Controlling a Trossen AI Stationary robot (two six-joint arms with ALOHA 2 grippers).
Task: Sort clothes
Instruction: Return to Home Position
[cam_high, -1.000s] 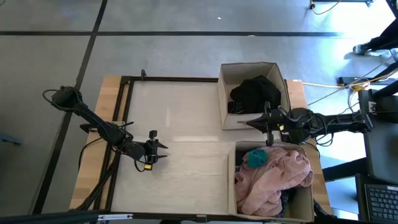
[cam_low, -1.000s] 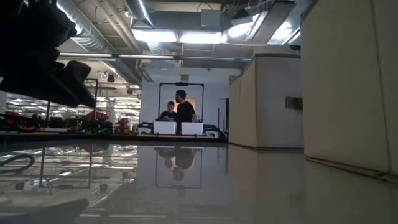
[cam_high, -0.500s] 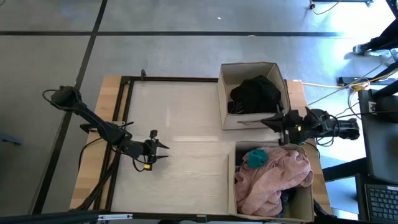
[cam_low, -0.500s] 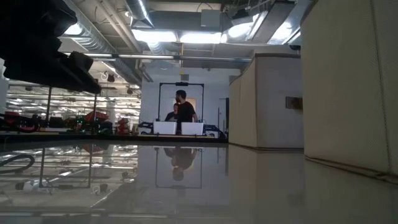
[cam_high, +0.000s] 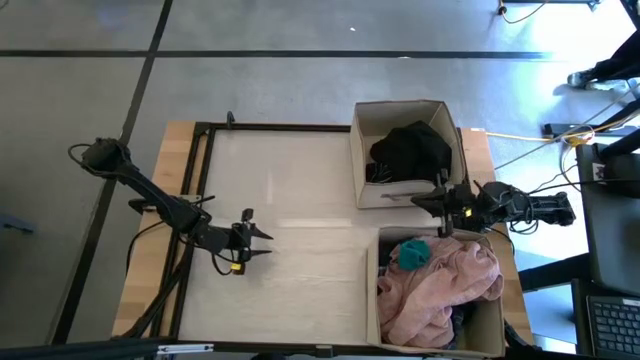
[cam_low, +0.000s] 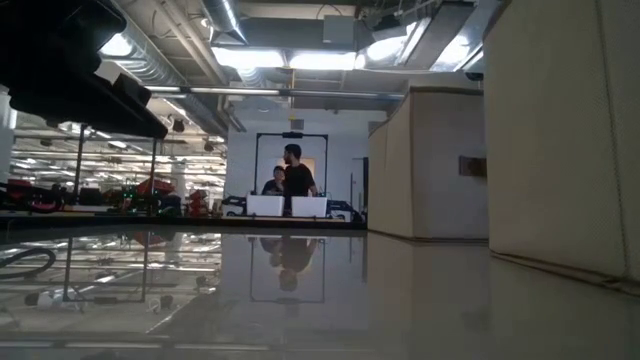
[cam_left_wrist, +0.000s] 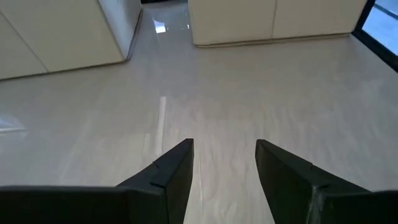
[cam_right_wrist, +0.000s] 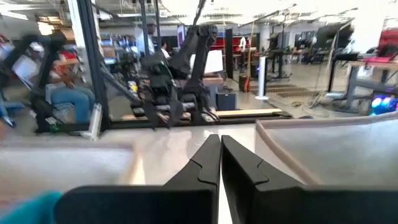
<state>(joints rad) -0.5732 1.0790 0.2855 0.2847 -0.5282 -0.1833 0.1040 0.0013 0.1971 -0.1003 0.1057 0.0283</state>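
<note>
On the right side of the worktop (cam_high: 290, 200) stand two beige cardboard boxes, side by side and almost touching. The far box (cam_high: 356, 150) holds a black garment (cam_high: 410, 150) bunched against its right wall. The near box (cam_high: 371, 290) is filled by a large pink garment (cam_high: 445, 285), heaped and crumpled, with a small teal piece (cam_high: 410, 253) lying on top of it at the box's far left corner. No cloth lies on the bare worktop. The right pincer (cam_high: 420, 199) hangs above the narrow strip between the two boxes, at the near wall of the far box, its arm reaching in from the worktop's right edge. In its own wrist view the right pincer (cam_right_wrist: 219, 138) is pressed narrow, the two dark fingers (cam_right_wrist: 202, 168) meeting at their tips with nothing between them; a corner of the teal piece (cam_right_wrist: 25, 205) shows low beside it, and a pale box wall (cam_right_wrist: 329, 149) rises on the other side. The left pincer (cam_high: 258, 242) sits low over the worktop's left half, well apart from both boxes and pointing towards them. Its wrist view shows the left pincer (cam_left_wrist: 224, 146) partly open and empty over the glossy surface, with both boxes ahead. Across the room, in the low view, two people (cam_low: 290, 178) are behind a far bench.
</note>
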